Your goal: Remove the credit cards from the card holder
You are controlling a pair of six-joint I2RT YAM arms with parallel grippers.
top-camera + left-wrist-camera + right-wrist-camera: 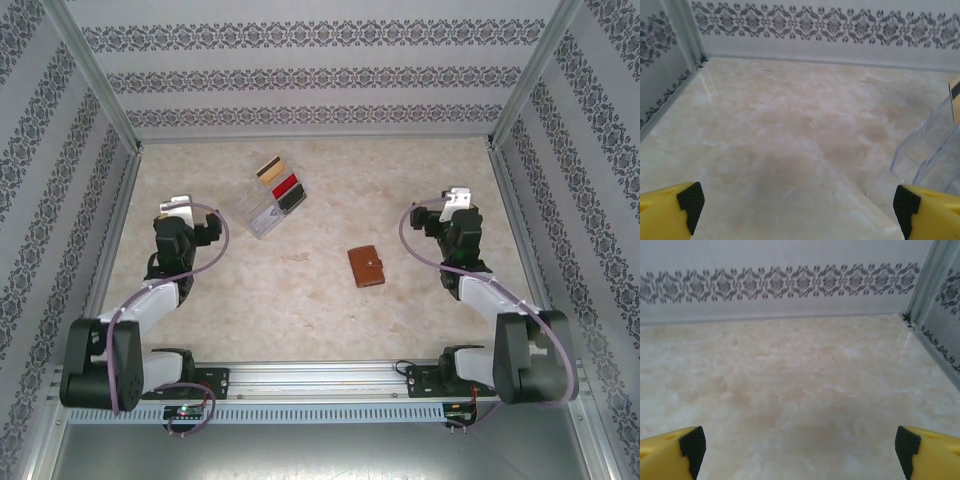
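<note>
- The left tool (800, 206) is released, its yellow fingers (670, 212) spread wide at the bottom corners of the left wrist view, over bare table (290, 305).
- The right tool (800, 445) is likewise spread wide and grips nothing.
- The clear card holder (262, 220) lies upper centre-left in the top view, near the left tool.
- Three cards stand in the holder's slots: a gold card (267, 168), a red card (285, 185) and a black card (291, 199).
- A brown snap case (366, 267) lies shut at centre, well apart from both tools.
</note>
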